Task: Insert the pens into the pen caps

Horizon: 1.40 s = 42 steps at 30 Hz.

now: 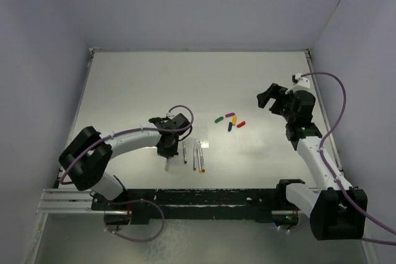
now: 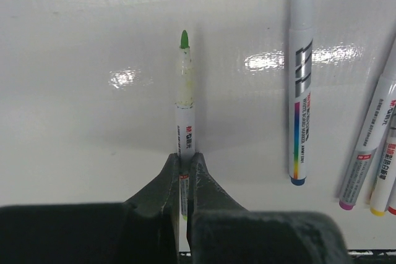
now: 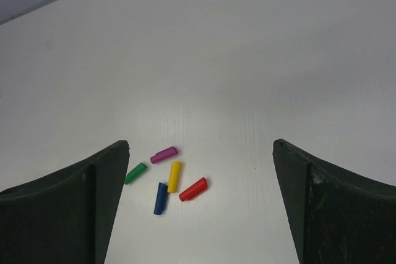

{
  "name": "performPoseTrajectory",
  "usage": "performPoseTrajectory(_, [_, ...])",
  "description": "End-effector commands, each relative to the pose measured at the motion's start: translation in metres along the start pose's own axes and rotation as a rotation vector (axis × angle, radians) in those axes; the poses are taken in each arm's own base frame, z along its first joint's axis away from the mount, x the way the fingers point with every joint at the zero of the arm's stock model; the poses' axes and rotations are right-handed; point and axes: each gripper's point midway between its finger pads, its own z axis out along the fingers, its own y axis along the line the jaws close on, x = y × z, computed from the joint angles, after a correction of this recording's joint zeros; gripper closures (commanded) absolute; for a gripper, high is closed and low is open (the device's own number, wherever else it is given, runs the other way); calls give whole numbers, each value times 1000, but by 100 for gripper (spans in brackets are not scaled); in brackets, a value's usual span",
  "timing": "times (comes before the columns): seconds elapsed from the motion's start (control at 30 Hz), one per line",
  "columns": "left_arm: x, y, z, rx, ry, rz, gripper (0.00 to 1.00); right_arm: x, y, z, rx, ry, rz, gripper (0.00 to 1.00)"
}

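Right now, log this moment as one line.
left gripper: shut on green-tipped pen | right gripper: open, empty, apart from pen caps | four other pens: lying uncapped

We see L arm bent, reaching inward, its left gripper [image 2: 184,160] clamped on a pen [image 2: 184,91]. R arm is stretched fwd, its right gripper [image 3: 201,146] wide open.

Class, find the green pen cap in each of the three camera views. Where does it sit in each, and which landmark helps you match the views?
Top external: the green cap lies right of centre, at the left end of its cluster.
Left wrist: not in it.
Right wrist: the green cap lies at lower left, again at the left end of its cluster.
Shared landmark: the yellow cap, just right of it in both views.
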Motion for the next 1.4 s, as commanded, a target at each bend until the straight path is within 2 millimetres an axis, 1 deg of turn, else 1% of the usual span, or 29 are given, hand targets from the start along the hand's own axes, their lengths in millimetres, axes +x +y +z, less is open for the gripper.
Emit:
performPoseTrajectory(0.0, [-31,9,-30,-25,-152,-9,100,-14,15,4,9,15,-69,0])
performPoseTrajectory(0.03, [-36,9,-35,-19,-175,-14,100,-12,17,6,21,27,-81,2])
performPoseTrajectory(0.07, [-40,9,-40,-10,-198,-19,100,-9,27,8,15,41,-97,4])
performPoseTrajectory(0.13, [-46,7,-49,14,-240,-31,100,-2,40,12,4,68,-114,4])
performPoseTrajectory(0.23, [-57,3,-59,57,-305,-37,100,8,55,17,-12,102,-91,5])
performPoseTrajectory(0.37, [-67,-4,-71,128,-381,-12,100,25,67,24,3,158,-75,13])
performPoseTrajectory(0.5, [-72,-9,-81,192,-438,10,100,51,90,32,-24,245,-79,24])
performPoseTrajectory(0.53, [-72,-10,-82,200,-442,9,100,58,96,34,-33,262,-80,28])
performPoseTrajectory(0.63, [-70,-8,-85,207,-443,9,100,78,113,40,-59,311,-89,54])
performPoseTrajectory(0.77, [-63,-3,-85,194,-424,2,100,98,130,47,-113,374,-73,76])
performPoseTrajectory(0.83, [-61,-1,-86,193,-419,0,100,107,135,51,-128,408,-67,90])
performPoseTrajectory(0.87, [-59,0,-86,194,-419,-2,100,110,136,53,-131,421,-63,93])
performPoseTrajectory(0.9, [-59,2,-88,195,-423,-5,100,113,137,55,-133,434,-63,90])
performPoseTrajectory(0.93, [-58,2,-89,197,-425,-6,100,117,137,57,-133,450,-63,85])
performPoseTrajectory(1.0, [-56,4,-89,200,-426,-10,100,130,136,59,-129,502,-65,64])
performPoseTrajectory(1.07, [-55,4,-90,202,-425,-8,100,133,143,63,-135,530,-59,50])
performPoseTrajectory(1.1, [-55,4,-90,203,-423,-6,100,141,142,65,-129,554,-56,41])
performPoseTrajectory(1.13, [-54,4,-89,203,-419,-1,100,145,143,65,-124,568,-51,37])
performPoseTrajectory(1.2, [-53,4,-89,203,-413,7,100,150,143,65,-105,577,-46,38])
performPoseTrajectory(1.37, [-53,5,-86,191,-406,17,100,154,142,66,-44,587,-73,41])
